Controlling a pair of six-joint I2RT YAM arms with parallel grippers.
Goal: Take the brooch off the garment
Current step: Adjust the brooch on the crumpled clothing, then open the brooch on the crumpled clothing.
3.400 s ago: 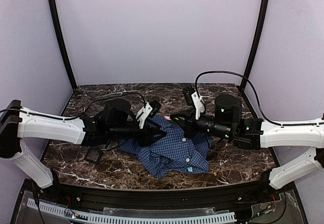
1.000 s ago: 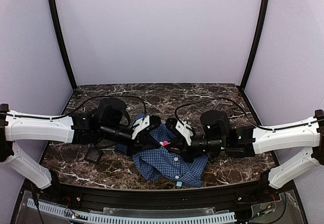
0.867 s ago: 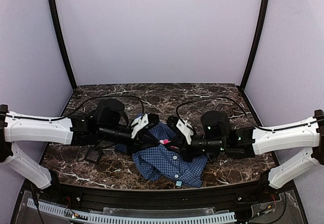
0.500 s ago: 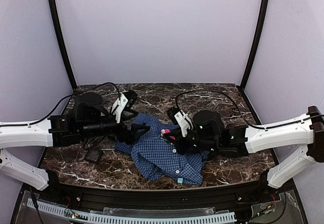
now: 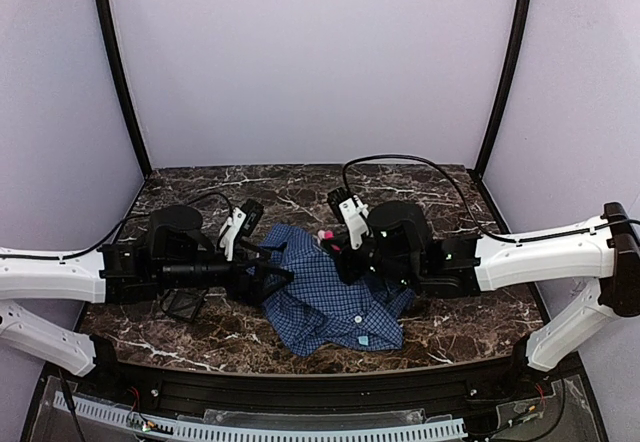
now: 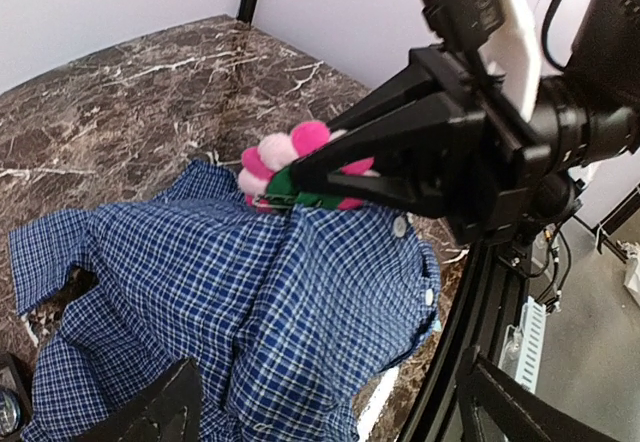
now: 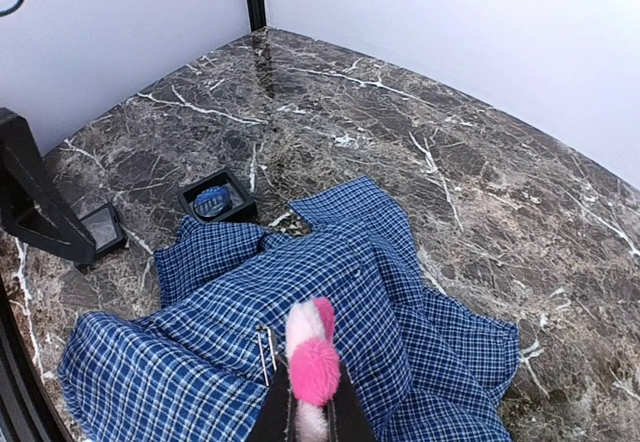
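Nearest me, the blue fine-checked cloth shirt [image 5: 330, 297] lies crumpled toward the table's near edge, about mid-width. Its small light-blue tag [image 5: 362, 340] is on the part closest to that edge. A second ago the tag sat nearer the edge, so the cloth has slid back a little. To the shirt's left, the small black square tray [image 5: 185, 305] is where it was.

My left gripper [image 5: 272, 265] was down at the shirt right beside the other one. Now its jaws stand wide apart, holding nothing, drawn back to the shirt's left border.

Farther in, my right gripper [image 6: 285, 184] is clamped on the pink flower-shaped brooch [image 7: 312, 357], over the shirt's far part and closer to the far edge than before. I cannot tell whether its pin is clear of the cloth.
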